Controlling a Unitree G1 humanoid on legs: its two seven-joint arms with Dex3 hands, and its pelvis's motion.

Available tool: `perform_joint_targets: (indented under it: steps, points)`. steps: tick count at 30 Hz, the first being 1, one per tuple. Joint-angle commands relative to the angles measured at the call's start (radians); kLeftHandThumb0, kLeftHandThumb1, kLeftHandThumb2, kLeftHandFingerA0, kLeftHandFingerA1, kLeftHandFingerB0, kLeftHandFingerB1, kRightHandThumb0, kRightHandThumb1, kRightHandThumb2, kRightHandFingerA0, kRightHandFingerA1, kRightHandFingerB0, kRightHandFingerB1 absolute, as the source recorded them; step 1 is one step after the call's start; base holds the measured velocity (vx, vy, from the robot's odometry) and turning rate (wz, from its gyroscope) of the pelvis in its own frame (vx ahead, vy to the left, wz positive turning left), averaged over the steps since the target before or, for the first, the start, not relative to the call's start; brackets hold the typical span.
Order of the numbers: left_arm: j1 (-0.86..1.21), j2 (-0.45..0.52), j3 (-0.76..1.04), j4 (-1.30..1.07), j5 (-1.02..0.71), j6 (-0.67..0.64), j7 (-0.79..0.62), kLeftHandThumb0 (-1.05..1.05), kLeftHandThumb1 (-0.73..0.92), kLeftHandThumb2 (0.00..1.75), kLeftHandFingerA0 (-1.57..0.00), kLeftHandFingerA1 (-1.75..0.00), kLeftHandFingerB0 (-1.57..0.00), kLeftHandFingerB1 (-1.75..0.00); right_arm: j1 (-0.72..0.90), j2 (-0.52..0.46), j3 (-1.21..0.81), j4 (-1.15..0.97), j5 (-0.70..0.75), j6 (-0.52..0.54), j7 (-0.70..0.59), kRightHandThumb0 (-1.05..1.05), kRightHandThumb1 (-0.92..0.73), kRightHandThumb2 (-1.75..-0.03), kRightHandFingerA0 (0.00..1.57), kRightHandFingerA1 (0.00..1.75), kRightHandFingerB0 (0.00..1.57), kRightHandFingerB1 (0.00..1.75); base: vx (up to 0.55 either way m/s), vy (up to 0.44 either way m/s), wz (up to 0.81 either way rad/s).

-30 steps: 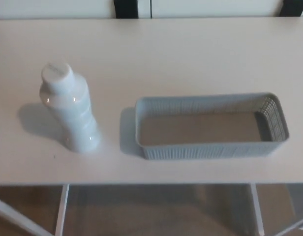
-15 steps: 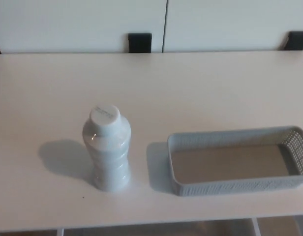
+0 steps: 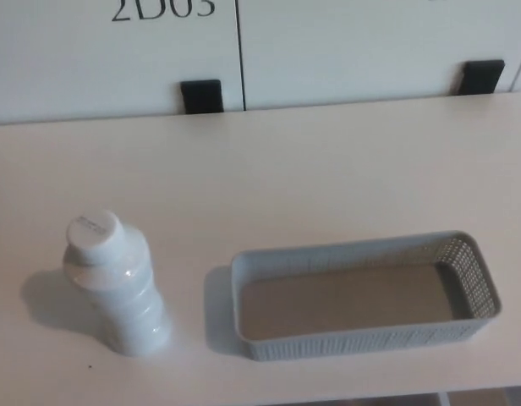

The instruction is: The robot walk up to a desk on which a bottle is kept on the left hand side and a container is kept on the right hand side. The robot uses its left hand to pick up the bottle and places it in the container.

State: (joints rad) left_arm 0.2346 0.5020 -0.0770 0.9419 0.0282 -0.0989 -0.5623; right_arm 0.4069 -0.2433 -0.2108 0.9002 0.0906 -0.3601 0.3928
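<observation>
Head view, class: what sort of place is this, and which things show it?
Probably an office or lab: a plain pale desk, partition panels behind it marked "2D03", and only a white bottle and a grey basket laid out.

On the desk [image 3: 269, 169] a bottle [image 3: 112, 283] stands upright at the left, near the front edge. To its right, apart from it, lies a container [image 3: 362, 296] with its long side along the front edge. Behind the desk runs a panel wall [image 3: 345, 42], with two brackets [image 3: 201, 96] at its foot, one left of centre, one at the far right.
</observation>
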Motion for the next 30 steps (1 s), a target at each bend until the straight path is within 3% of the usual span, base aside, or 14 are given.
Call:
perform_joint_targets:
  steps: [1, 7, 8, 12, 13, 14, 17, 18, 21, 22, 23, 24, 25, 30]
  points:
    - [0.002, 0.027, 0.001, -0.013, 0.014, 0.038, -0.025, -1.05, 0.67, 1.10, -0.11, -0.35, 0.00, -0.40, -0.005, -0.013, 0.002, 0.016, 0.005, -0.008, 0.008, -0.89, -0.57, -0.97, 0.08, 0.46, 0.13, 0.48, 0.00, 0.000, 0.00]
    - [0.018, 0.035, 0.010, -0.041, 0.009, 0.056, -0.031, -1.05, 0.66, 1.10, -0.11, -0.35, 0.00, -0.40, 0.001, -0.009, 0.002, 0.015, 0.010, -0.016, 0.022, -0.89, -0.56, -0.99, 0.08, 0.45, 0.15, 0.48, 0.05, 0.121, -0.06]
    - [0.008, 0.050, 0.029, -0.023, -0.009, 0.073, -0.058, -0.99, 0.82, 0.64, -0.08, -0.30, 0.00, 0.00, -0.003, -0.006, 0.000, 0.016, 0.010, -0.007, 0.012, -0.92, -0.73, -0.63, 0.14, 0.36, 0.20, 0.41, 0.04, 0.073, 0.12]
    - [-0.004, 0.067, 0.072, 0.005, -0.036, 0.107, -0.069, -1.03, 0.66, 1.05, -0.13, -0.31, 0.00, -0.32, 0.007, -0.008, -0.004, 0.001, 0.011, 0.000, 0.006, -0.90, -0.56, -0.98, 0.11, 0.47, 0.16, 0.50, 0.05, -0.007, 0.11]
    - [0.018, 0.081, 0.105, -0.004, -0.062, 0.098, -0.082, -1.03, 0.67, 1.06, -0.14, -0.37, 0.00, -0.34, 0.001, -0.011, -0.005, 0.014, 0.011, -0.003, 0.009, -0.92, -0.74, -0.63, 0.15, 0.36, 0.18, 0.40, -0.04, -0.055, 0.11]
    - [0.062, 0.106, 0.170, -0.016, -0.117, 0.080, -0.113, -0.96, 0.77, 0.68, -0.09, -0.35, 0.00, -0.14, -0.006, -0.014, -0.010, 0.027, 0.018, 0.001, 0.020, -0.92, -0.72, -0.62, 0.13, 0.36, 0.16, 0.41, 0.00, 0.000, 0.00]
    - [0.091, 0.130, 0.311, 0.039, -0.209, 0.095, -0.146, -1.00, 0.60, 1.00, -0.12, -0.36, 0.00, -0.34, -0.009, -0.011, -0.015, 0.010, 0.029, 0.023, 0.029, -0.92, -0.72, -0.63, 0.13, 0.37, 0.15, 0.42, 0.00, -0.056, -0.01]
    - [0.106, 0.154, 0.359, 0.089, -0.232, 0.080, -0.150, -0.95, 0.77, 0.63, -0.07, -0.35, 0.00, 0.00, -0.012, -0.013, -0.009, 0.007, 0.017, 0.023, 0.017, -0.92, -0.75, -0.64, 0.13, 0.36, 0.15, 0.42, 0.00, 0.000, 0.00]
    - [0.129, 0.204, 0.451, 0.187, -0.257, 0.058, -0.147, -0.96, 0.75, 0.63, -0.08, -0.33, 0.00, 0.00, -0.022, -0.013, -0.003, 0.016, 0.005, 0.023, 0.003, -0.90, -0.74, -0.63, 0.12, 0.36, 0.15, 0.40, 0.00, 0.000, 0.00]
    - [0.149, 0.241, 0.532, 0.232, -0.297, 0.037, -0.121, -1.04, 0.64, 1.03, -0.14, -0.28, 0.00, -0.17, -0.025, -0.015, 0.002, 0.024, -0.004, 0.018, -0.003, -0.91, -0.76, -0.64, 0.13, 0.35, 0.15, 0.40, 0.00, 0.000, 0.00]
    - [0.151, 0.257, 0.573, 0.245, -0.321, 0.030, -0.111, -1.04, 0.61, 1.01, -0.03, -0.13, 0.00, -0.14, -0.029, -0.016, 0.000, 0.031, -0.003, 0.018, -0.002, -0.41, -0.30, -0.98, 0.01, 0.51, 0.00, 0.50, 0.00, 0.000, 0.00]
    - [0.150, 0.267, 0.603, 0.255, -0.334, 0.026, -0.106, -1.04, 0.61, 1.01, -0.03, -0.13, 0.00, -0.14, -0.032, -0.017, -0.001, 0.035, -0.001, 0.018, 0.000, -0.41, -0.30, -0.98, 0.01, 0.51, 0.00, 0.50, 0.00, 0.000, 0.00]
    - [0.145, 0.278, 0.643, 0.259, -0.360, 0.015, -0.100, -1.00, 0.62, 1.00, -0.03, -0.10, 0.00, -0.15, -0.034, -0.017, -0.004, 0.040, 0.003, 0.017, -0.001, -0.92, -0.74, -0.63, 0.13, 0.35, 0.16, 0.40, 0.00, 0.000, 0.00]
    - [0.066, 0.386, 0.890, 0.242, -0.502, 0.032, -0.078, -0.91, 0.58, 0.95, -0.02, -0.02, 0.00, -0.15, -0.032, -0.019, -0.001, 0.049, -0.008, 0.006, -0.016, -0.92, -0.58, -0.96, 0.11, 0.45, 0.10, 0.47, 0.00, 0.000, 0.00]
